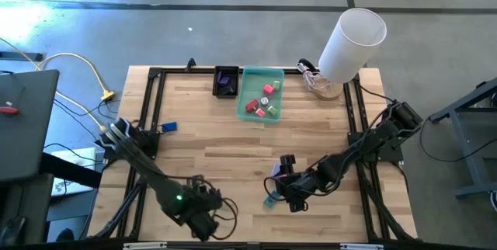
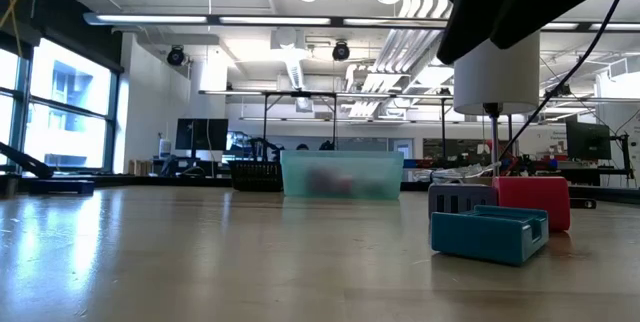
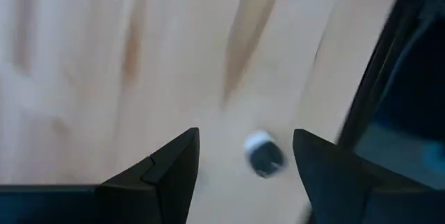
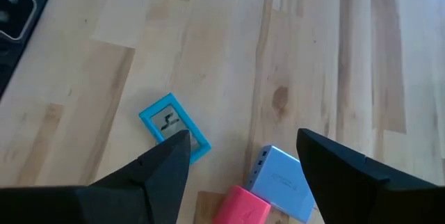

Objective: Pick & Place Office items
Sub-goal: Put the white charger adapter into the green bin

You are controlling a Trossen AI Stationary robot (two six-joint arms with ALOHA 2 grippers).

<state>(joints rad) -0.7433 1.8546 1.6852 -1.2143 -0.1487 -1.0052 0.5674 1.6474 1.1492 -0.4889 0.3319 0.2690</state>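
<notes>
Wood table point(image 1: 233, 145) fills the lower middle of the high view. The green tray point(image 1: 261, 93) sits at the far edge with a few small pieces already in it, and a small black tray point(image 1: 226, 81) is just left of it. A big white tube point(image 1: 351, 44) stands at the far right. The right gripper point(image 1: 281, 182) hangs over a little bunch of pieces near the front. The left gripper point(image 1: 203, 217) moves at the near edge. One blue piece point(image 1: 168, 128) lies alone on the left side.

From the low view, a teal block point(image 2: 490, 234) lies closest, with a red block point(image 2: 532, 202) and a grey-blue block point(image 2: 461, 198) just behind it. The green tray looks blurry far off.

Looking from the left wrist, the fingers point(image 3: 170, 175) stand apart and hold nothing. A small black and white thing point(image 3: 262, 154) lies between them, too blurry to name.

Looking from the right wrist, the fingers point(image 4: 156, 172) are apart and empty too. The teal block point(image 4: 174, 128), a light blue block point(image 4: 281, 182) and a pink-red block point(image 4: 242, 206) lie below, the last one cut off.

I think the step is reaching for one block. Next the left gripper should move on and close.
</notes>
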